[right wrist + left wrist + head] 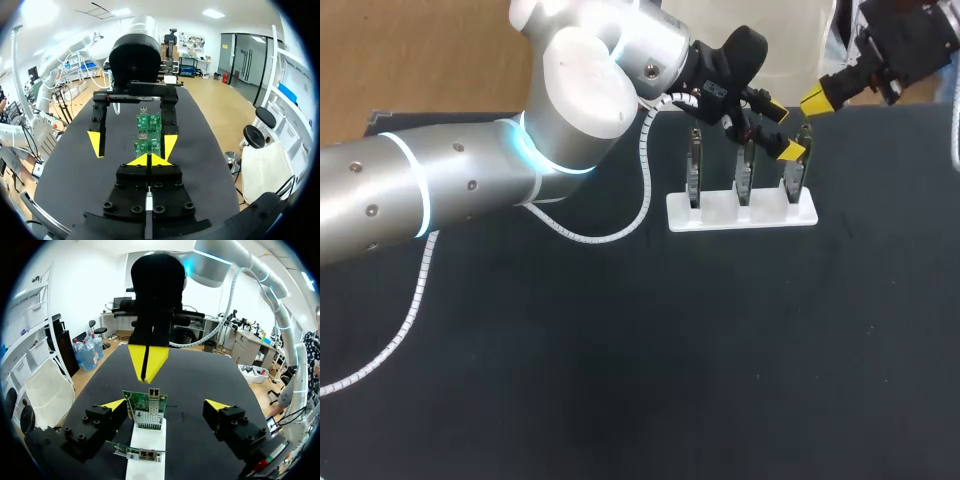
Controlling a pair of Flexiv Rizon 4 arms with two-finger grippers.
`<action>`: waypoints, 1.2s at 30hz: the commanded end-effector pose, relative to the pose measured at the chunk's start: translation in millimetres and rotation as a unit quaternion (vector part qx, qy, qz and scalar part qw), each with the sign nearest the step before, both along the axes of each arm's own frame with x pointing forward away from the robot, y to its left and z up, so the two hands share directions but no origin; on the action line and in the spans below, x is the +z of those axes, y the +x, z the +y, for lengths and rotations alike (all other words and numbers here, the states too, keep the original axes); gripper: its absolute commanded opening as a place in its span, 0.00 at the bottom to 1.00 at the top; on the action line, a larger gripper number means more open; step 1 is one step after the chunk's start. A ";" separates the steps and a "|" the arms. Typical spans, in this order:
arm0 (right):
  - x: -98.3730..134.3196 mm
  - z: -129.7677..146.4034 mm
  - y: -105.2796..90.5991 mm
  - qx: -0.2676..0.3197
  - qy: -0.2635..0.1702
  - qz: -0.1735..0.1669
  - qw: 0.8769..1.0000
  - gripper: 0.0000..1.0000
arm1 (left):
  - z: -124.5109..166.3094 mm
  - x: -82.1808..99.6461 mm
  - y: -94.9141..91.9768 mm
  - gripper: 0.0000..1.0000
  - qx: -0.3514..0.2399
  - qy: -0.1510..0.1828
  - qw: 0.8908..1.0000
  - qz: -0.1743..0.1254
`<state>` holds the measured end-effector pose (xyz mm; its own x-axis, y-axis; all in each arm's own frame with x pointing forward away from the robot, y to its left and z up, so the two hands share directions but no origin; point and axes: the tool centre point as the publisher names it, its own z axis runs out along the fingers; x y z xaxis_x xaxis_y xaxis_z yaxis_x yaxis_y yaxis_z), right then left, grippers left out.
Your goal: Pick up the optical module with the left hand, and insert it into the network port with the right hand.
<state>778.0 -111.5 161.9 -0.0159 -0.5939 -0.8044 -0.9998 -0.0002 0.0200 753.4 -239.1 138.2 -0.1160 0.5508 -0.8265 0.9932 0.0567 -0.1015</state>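
Network port: metal cage atop a green circuit board, upright in white stand near table's far edge. Left gripper: jaws wide apart, board between, untouched. Right gripper: yellow tips pressed together, holding nothing, beside stand's end.

The left arm was silver, with small dark screws and glowing blue rings — white coiled cable, black tool, yellow tips.
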 end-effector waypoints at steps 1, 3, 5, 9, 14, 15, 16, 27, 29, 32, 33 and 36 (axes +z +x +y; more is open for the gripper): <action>6.1 -0.9 -7.2 -0.005 -0.003 -0.009 1.000 0.00 | -0.5 0.7 0.9 1.00 0.000 0.002 1.000 0.001; 8.7 -1.3 -7.9 -0.005 -0.004 -0.014 1.000 0.00 | 0.5 2.1 1.3 1.00 0.000 -0.003 1.000 -0.001; 11.7 -2.1 -8.8 -0.006 -0.003 -0.018 1.000 0.00 | 2.8 5.1 3.1 1.00 0.006 -0.005 1.000 -0.005; 18.7 -3.7 -11.3 -0.008 0.000 -0.030 1.000 0.00 | 5.9 16.0 5.4 1.00 0.013 -0.011 1.000 -0.020; 27.9 -5.9 -14.7 -0.013 0.006 -0.045 0.999 0.00 | 6.9 34.5 6.7 1.00 0.010 -0.016 0.999 -0.047; 29.8 -6.4 -15.1 -0.014 0.006 -0.049 0.999 0.00 | 7.3 39.3 6.9 1.00 0.010 -0.018 0.998 -0.054; 32.0 -7.0 -15.2 -0.016 0.007 -0.052 0.998 0.00 | 8.1 44.4 7.2 1.00 0.011 -0.021 0.998 -0.061; 55.8 -12.3 -14.3 -0.053 0.027 -0.081 0.995 0.06 | 25.2 108.0 8.6 1.00 0.032 -0.058 0.986 -0.151; 59.2 -13.7 -12.7 -0.076 0.029 -0.081 0.993 0.76 | 27.4 117.6 7.7 1.00 0.030 -0.064 0.984 -0.164; 61.0 -14.8 -11.3 -0.094 0.028 -0.080 0.992 1.00 | 28.4 122.4 7.0 1.00 0.029 -0.065 0.982 -0.172; 61.0 -14.8 -11.3 -0.094 0.028 -0.080 0.992 1.00 | 28.4 122.4 7.0 1.00 0.029 -0.065 0.982 -0.172; 61.0 -14.8 -11.3 -0.094 0.028 -0.080 0.992 1.00 | 28.4 122.4 7.0 1.00 0.029 -0.065 0.982 -0.172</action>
<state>772.8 -126.4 223.0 0.0079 -0.5451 -0.8383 -0.9803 0.1611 -0.1141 765.6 -214.0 262.0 0.1518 0.4454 -0.8824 0.9690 0.1090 0.2217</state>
